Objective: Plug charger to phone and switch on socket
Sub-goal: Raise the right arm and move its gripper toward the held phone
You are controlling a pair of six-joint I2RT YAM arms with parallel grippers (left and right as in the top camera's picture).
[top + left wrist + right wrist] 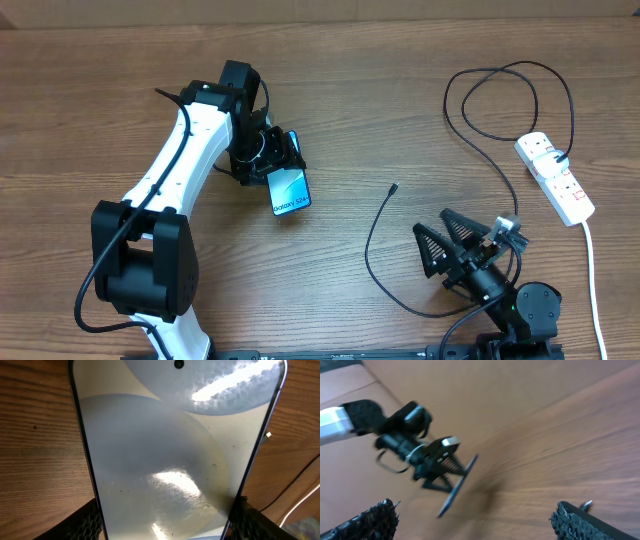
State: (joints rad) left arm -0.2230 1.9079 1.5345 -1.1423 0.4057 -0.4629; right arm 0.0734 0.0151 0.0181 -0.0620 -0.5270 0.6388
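overhead: middle of the phone point(291, 192) is hidden under the left gripper point(280, 165), both ends show. Switch positions on the socket point(556, 178) too small to read. Its white cord point(593, 270) is cut off at the picture's bottom edge, by the tabletop point(100, 80) right near corner. charger point(368, 245) plug tip point(394, 187) too small to tell type. left wrist: phone cropped top and bottom, pads point(87, 522) clipped at lower corners. right wrist: background blurred, fingertips point(367, 522) cut by bottom edge

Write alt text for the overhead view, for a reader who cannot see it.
The left hand grips the phone by its sides over a wooden table. The right hand is open and empty near the free plug tip of the charger, whose black cable loops back to the white socket at the far right.
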